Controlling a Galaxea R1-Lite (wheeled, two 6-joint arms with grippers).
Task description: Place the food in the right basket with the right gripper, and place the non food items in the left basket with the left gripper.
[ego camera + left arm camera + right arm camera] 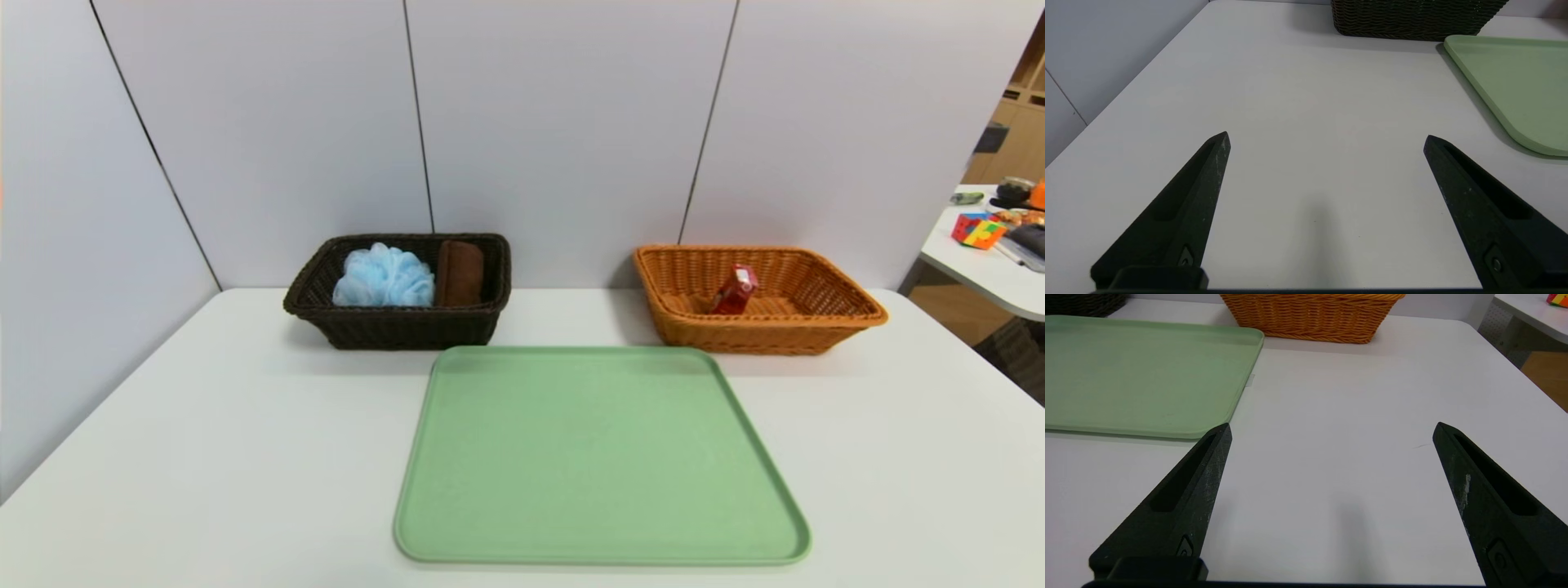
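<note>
The right hand (1331, 430) hung above the white bench (1355, 416) with its two black fingers (1180, 502) spread wide and nothing between them. Its soft shadow lay on the bench surface below. Off to one side lay a green tray (1139, 375), bare on the part that showed, with one rounded corner near a fingertip. Beyond it stood an orange wicker basket (1310, 316), just behind the tray's far corner. A dark basket (1084, 303) showed at the far edge. Past the bench edge stood another white table (1531, 310).
</note>
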